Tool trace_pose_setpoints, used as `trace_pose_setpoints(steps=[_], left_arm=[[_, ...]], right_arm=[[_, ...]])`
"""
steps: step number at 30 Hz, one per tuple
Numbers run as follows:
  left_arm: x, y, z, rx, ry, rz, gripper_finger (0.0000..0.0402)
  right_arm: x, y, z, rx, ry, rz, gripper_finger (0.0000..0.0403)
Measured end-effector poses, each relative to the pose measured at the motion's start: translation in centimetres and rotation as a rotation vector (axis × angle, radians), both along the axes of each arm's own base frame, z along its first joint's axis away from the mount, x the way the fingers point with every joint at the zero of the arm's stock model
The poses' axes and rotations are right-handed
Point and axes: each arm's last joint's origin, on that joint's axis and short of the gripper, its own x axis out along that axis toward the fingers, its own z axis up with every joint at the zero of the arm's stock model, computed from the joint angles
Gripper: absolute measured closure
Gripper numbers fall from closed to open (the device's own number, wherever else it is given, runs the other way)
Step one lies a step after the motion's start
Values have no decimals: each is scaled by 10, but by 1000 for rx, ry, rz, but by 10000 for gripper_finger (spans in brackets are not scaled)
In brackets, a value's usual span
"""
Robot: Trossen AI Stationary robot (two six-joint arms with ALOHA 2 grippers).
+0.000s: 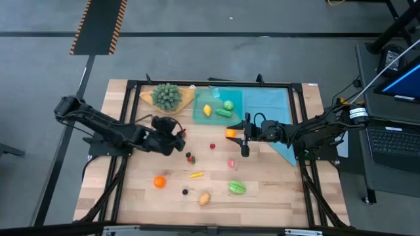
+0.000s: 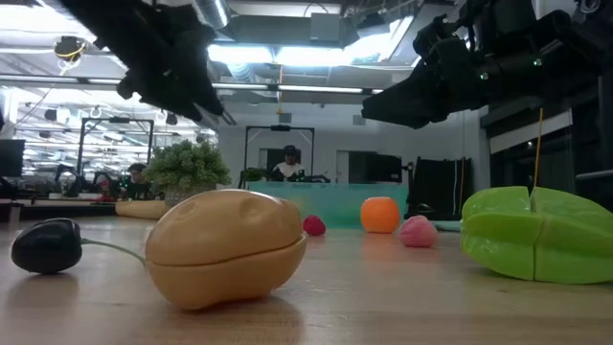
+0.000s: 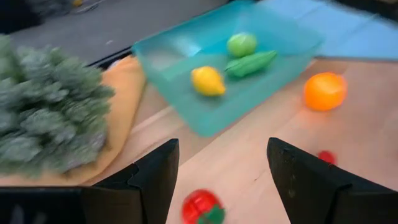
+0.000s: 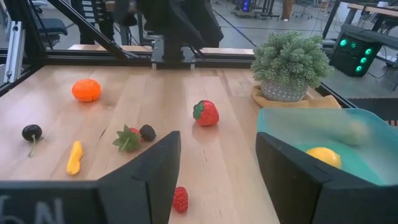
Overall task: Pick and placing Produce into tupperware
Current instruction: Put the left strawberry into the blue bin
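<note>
The teal tupperware stands at the far middle of the table and holds a yellow lemon and two green pieces. More produce lies loose on the wood: an orange, a tan potato, a green piece, a strawberry and a raspberry. My left gripper hovers open left of centre, above a red piece with green leaves. My right gripper hangs open right of centre, beside a second orange.
A bushy green plant on a tan cloth stands left of the tupperware. A flat teal cloth lies to the tupperware's right. A black frame runs round the table. The near right part of the table has bare wood.
</note>
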Motion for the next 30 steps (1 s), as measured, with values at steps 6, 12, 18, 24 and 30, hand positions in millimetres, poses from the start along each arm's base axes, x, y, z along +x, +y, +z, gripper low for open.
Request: trace_pose_setpoints(steps=[6,12,18,24,30], left_arm=[[20,4,0,-111,157,134,165],[36,8,-17,-170,221,222,165],[41,16,-30,-303,298,236,165],[42,21,-31,-337,305,248,165],[42,24,-31,-338,308,253,165]], right_arm=[[0,0,0,0,0,0,192],[0,0,0,0,0,0,192],[0,0,0,0,5,0,192],[0,0,-1,0,5,0,192],[0,0,-1,0,6,0,192]])
